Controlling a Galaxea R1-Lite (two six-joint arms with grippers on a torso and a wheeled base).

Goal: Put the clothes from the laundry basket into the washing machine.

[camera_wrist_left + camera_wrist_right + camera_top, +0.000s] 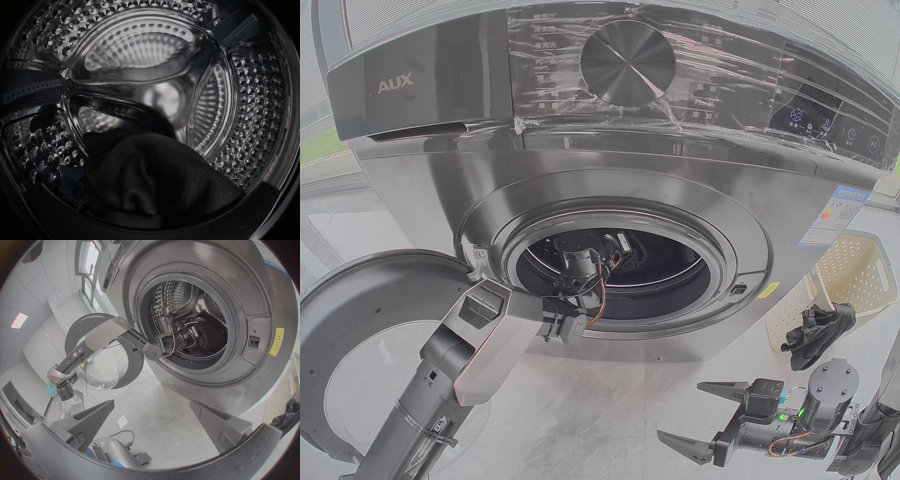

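1. While the left arm (487, 337) reaches through the round opening of the washing machine (650, 181), the left gripper (195, 335) is inside the drum (250, 109); I cannot tell if it is open or closed.
2. At the bottom of the drum lies a heap of dark clothes (150, 175), draped over the left gripper's fingers, with a bluish piece (70, 181) just beside it.
3. The door (356, 312) of the machine stands wide open on the robot's left side, and the left arm passes just beside its hinge.
4. The right gripper (680, 409) hangs low over the grey floor (600, 400) in front of the machine, on the right side. Its jaws are spread wide and hold nothing.
5. The laundry basket (856, 262), cream with small holes, stands tilted beside the right corner of the machine.
6. One dark garment (819, 331) hangs over the near rim of the basket, close to the right gripper but apart from it.
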